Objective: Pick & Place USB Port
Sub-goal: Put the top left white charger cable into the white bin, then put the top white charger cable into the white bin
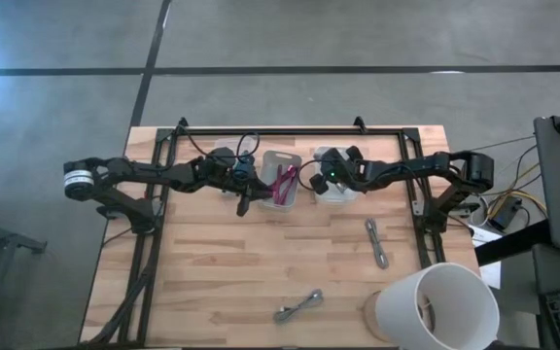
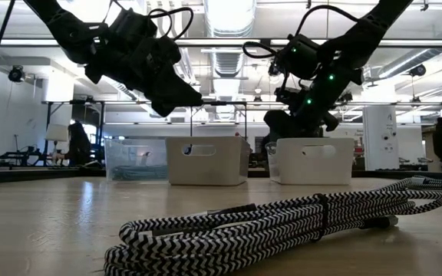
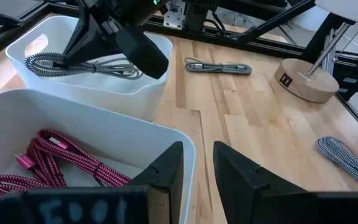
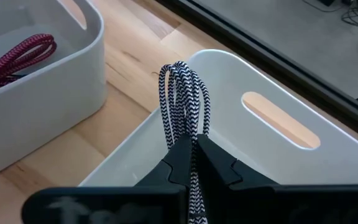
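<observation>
My right gripper (image 4: 194, 142) is over the right white bin (image 4: 328, 155), shut on a coiled black-and-white braided cable (image 4: 184, 93). In the left wrist view that gripper (image 3: 126, 40) reaches into the bin (image 3: 157, 68) with the cable (image 3: 73, 64) beside it. My left gripper (image 3: 197, 158) is open, touching nothing, above the near rim of the middle white bin (image 3: 104, 134), which holds a red braided cable (image 3: 48, 155). In the high view the left gripper (image 1: 244, 201) and right gripper (image 1: 332, 179) flank the middle bin (image 1: 282, 156). My right gripper pinches the coiled cable between its two fingers, across the gathered strands just behind their looped end (image 4: 188, 127). The loops stick out past the fingertips over the inside of the bin. Whether the cable's other end rests on the bin floor cannot be told.
A clear bin (image 1: 224, 157) stands left of the middle one. Two more coiled cables lie on the table, one right of centre (image 1: 376, 243) and one near the front edge (image 1: 298, 306). A lamp with a white shade (image 1: 437, 306) stands at the near right corner. A black frame (image 1: 290, 131) borders the table.
</observation>
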